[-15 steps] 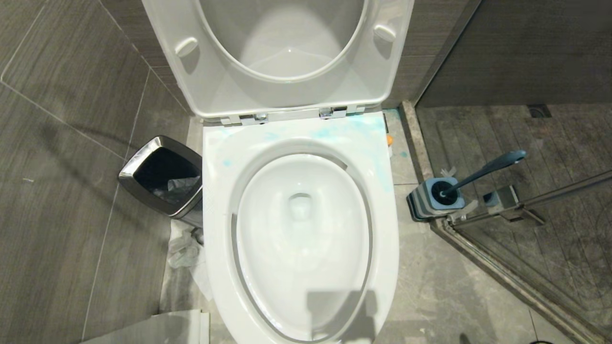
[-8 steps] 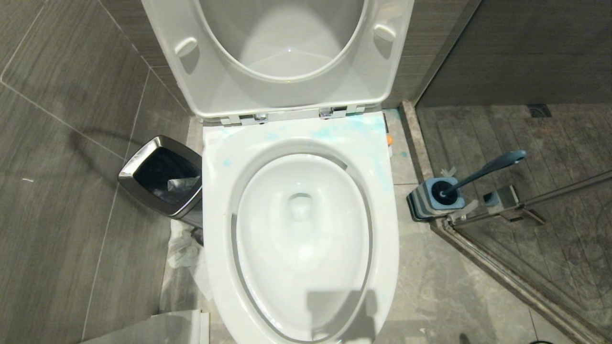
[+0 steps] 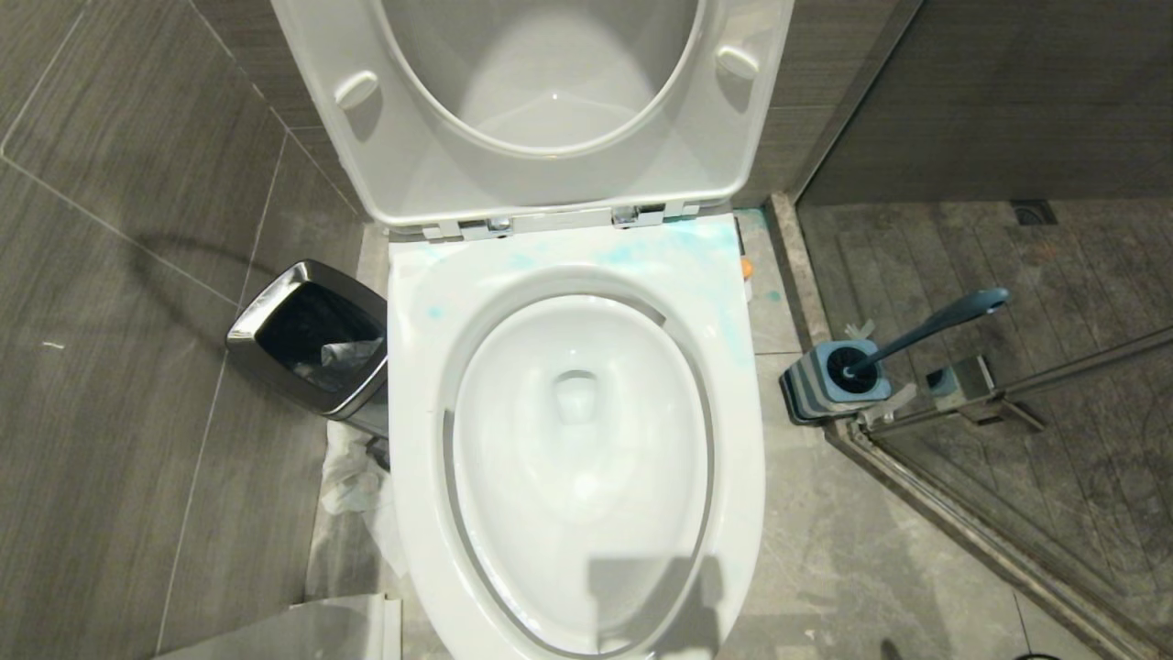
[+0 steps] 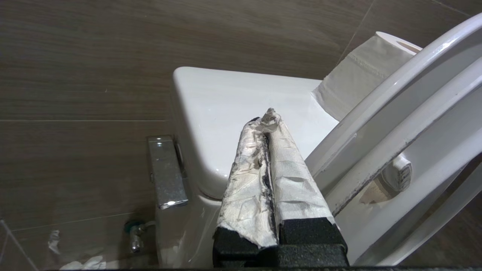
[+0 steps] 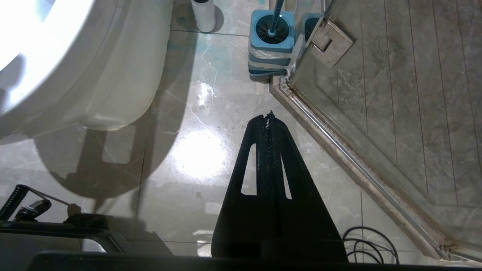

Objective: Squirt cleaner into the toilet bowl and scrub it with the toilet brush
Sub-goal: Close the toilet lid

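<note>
Head view: the glossy white oval porcelain toilet bowl [image 3: 577,431] fills the middle, its white seat and lid [image 3: 541,110] raised against the wall, with pale turquoise-blue smears of cleaner [image 3: 641,252] on the rim just below the chrome hinges. To the bowl's right stands the toilet brush [image 3: 926,330], its slim dark slate-blue handle leaning out of a squarish light-blue-topped, grey-striped holder [image 3: 829,380]. To the bowl's left sits a small square chrome-rimmed waste bin [image 3: 312,339]. Neither arm shows here.

Left wrist view: only here appear the white cistern [image 4: 233,113] behind the raised seat and a white paper roll [image 4: 361,71] on it. The left gripper [image 4: 268,116], paper-wrapped, points at the cistern, its fingers pressed together on nothing.

Right wrist view: the right gripper [image 5: 268,118], black, hangs over the glossy floor tiles [image 5: 199,158] beside the bowl [image 5: 75,67], fingers pressed together and empty, well short of the brush holder [image 5: 272,41]
</note>
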You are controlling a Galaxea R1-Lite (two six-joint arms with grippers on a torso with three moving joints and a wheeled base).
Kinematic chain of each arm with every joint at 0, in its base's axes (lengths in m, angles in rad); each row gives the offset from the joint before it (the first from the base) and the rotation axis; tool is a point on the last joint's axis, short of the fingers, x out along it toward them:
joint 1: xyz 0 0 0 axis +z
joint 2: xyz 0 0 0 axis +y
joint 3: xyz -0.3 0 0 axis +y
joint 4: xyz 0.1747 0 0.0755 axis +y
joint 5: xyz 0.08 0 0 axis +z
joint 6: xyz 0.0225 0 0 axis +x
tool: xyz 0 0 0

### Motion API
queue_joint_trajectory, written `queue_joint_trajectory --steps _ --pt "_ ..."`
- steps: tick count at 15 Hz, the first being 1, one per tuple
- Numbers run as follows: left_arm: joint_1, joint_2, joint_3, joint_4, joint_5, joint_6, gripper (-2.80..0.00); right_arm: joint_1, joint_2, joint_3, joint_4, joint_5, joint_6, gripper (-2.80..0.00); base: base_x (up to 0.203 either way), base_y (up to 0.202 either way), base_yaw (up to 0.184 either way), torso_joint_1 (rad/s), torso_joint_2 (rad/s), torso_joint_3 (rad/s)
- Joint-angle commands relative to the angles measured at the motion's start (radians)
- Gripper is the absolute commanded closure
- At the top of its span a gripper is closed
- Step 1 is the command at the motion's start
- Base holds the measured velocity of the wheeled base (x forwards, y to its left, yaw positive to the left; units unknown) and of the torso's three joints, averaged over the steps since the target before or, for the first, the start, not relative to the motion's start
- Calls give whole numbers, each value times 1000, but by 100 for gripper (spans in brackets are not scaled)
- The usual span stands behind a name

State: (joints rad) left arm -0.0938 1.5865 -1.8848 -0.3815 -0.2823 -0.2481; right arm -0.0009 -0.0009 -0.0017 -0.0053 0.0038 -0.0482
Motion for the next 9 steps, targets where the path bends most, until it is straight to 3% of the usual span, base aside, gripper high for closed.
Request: queue_joint_trajectory --steps 1,9 --pt "-18 48 -48 -6 -1 3 0 0 1 0 -1 1 -1 0 0 0 0 0 0 0" --pt "-104 147 -60 -51 0 68 0 1 1 0 -1 1 -1 0 0 0 0 0 0 0"
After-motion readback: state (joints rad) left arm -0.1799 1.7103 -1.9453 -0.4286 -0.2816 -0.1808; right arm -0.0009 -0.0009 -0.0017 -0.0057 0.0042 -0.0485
